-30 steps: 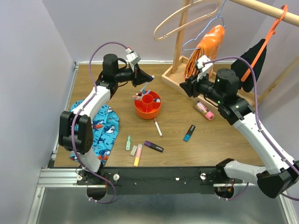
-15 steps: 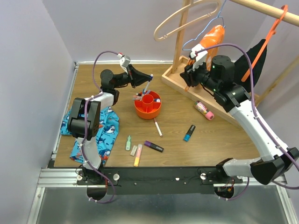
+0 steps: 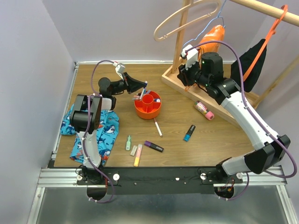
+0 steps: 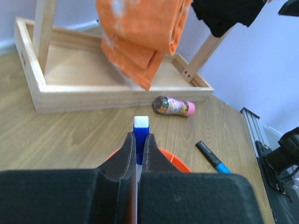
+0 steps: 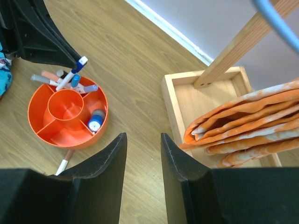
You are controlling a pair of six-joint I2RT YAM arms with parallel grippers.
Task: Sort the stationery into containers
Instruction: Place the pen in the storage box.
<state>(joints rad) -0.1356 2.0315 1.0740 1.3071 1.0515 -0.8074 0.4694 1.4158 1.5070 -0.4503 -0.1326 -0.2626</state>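
Observation:
The red-orange bowl (image 3: pixel 141 112) stands mid-table with several markers in its back compartments. My left gripper (image 3: pixel 141 87) is shut on a blue-and-white marker (image 3: pixel 145 86) above the bowl's back-left rim. In the left wrist view the marker (image 4: pixel 141 123) sticks out past the gripper (image 4: pixel 138 137), with the bowl (image 4: pixel 176 161) below. My right gripper (image 3: pixel 183 76) is open and holds nothing, raised near the rack; in its wrist view the gripper (image 5: pixel 142 138) is to the right of the bowl (image 5: pixel 80 142). Loose on the table are a white pen (image 3: pixel 158 128), a blue-tipped marker (image 3: pixel 189 133), a purple marker (image 3: pixel 153 146), a yellow highlighter (image 3: pixel 138 155) and a green one (image 3: pixel 128 143).
A pink patterned tube (image 3: pixel 204 110) lies by the wooden rack base (image 3: pixel 174 80). An orange cloth (image 3: pixel 212 38) and hangers hang from the rack. The blue shark-print cloth (image 3: pixel 103 128) lies at the left by the left arm.
My left gripper has come down and slightly left with the marker, closer to the bowl's back rim. The right arm has swung back and left towards the rack.

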